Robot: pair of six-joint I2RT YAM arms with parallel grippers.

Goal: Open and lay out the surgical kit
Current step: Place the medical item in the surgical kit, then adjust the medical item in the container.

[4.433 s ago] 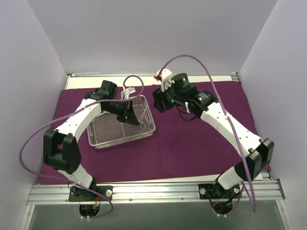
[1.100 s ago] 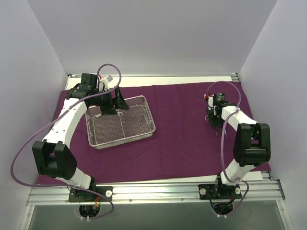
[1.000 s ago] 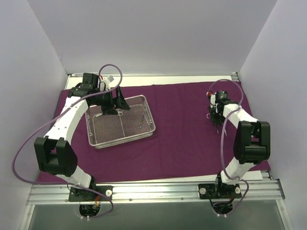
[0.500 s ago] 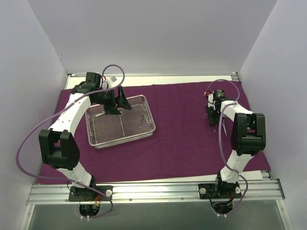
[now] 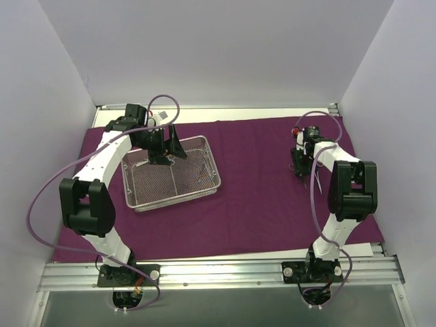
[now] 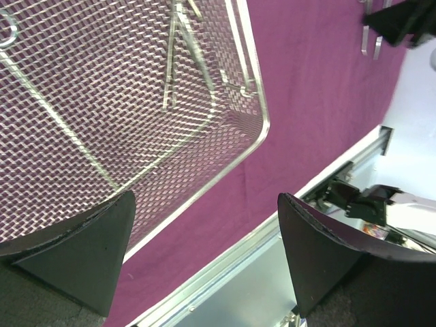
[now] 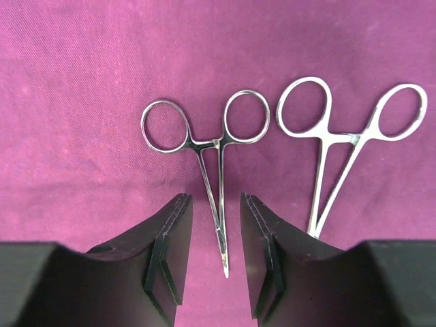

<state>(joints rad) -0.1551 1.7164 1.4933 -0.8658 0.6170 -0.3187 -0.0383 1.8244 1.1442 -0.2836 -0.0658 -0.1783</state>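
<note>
Top external view: purple cloth (image 5: pixel 259 204) covers the table (image 5: pixel 218 114), mesh tray (image 5: pixel 177 198) at left. Left wrist view: left fingers (image 6: pixel 82 238) wide open above the tray; steel instruments (image 6: pixel 184 54) run off-frame. Right wrist view: right fingers (image 7: pixel 170 231), parted and empty, straddle 1 forceps (image 7: pixel 204 139) beside a second forceps (image 7: pixel 351 136), tips hidden. Layout seems underway; next, lift clear.

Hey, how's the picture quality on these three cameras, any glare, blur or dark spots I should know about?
Right wrist: the smaller forceps and larger forceps are sharp and evenly lit on the cloth; the black fingers show almost no detail. Left wrist: the mesh tray wires glint brightly, with the view tilted. Top external: flat, even light, faint shadows, fine detail lost.
</note>
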